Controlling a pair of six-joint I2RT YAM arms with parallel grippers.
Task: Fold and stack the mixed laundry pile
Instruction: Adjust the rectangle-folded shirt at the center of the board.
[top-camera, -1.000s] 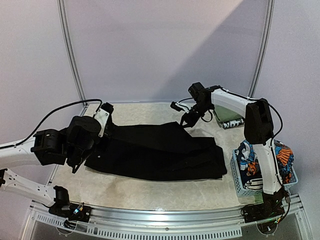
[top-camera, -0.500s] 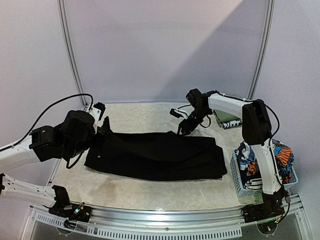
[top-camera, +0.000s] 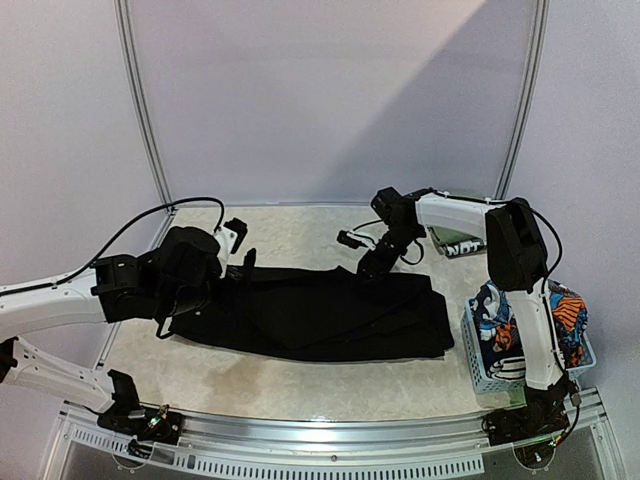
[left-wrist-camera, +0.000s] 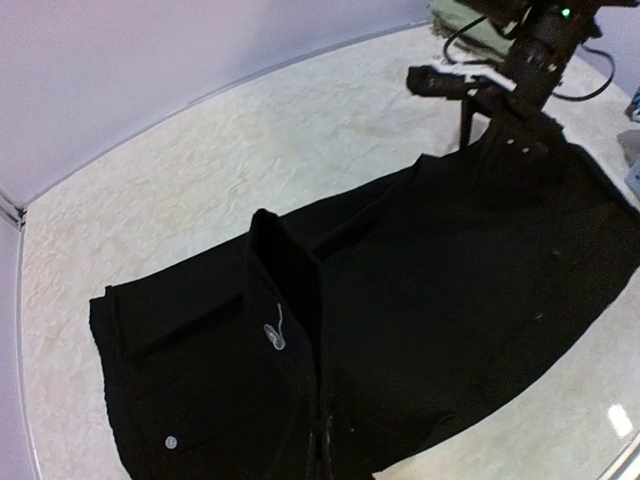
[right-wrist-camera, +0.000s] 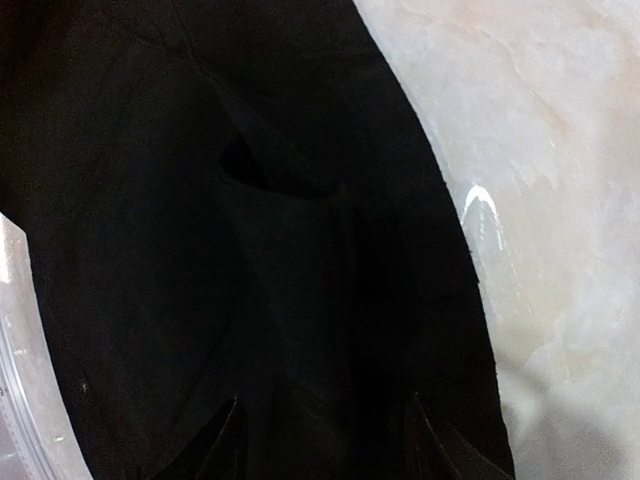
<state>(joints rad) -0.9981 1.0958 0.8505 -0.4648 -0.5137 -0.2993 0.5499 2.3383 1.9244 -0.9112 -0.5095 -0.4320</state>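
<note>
Lilac walls; beige marbled table; diagonal shadow

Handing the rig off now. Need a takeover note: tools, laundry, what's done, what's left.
Left tool: shut on the black garment at its left end, with a ridge of cloth lifted.
Right tool: open, low over the garment's far edge, right of its middle, holding nothing.
Laundry: black garment lies across the table; cartoon-print garment is bundled in the basket at right.
Done: black garment looks folded lengthwise, not yet compact.
Left: finish folding it, then fold and stack the basket's contents.
</note>
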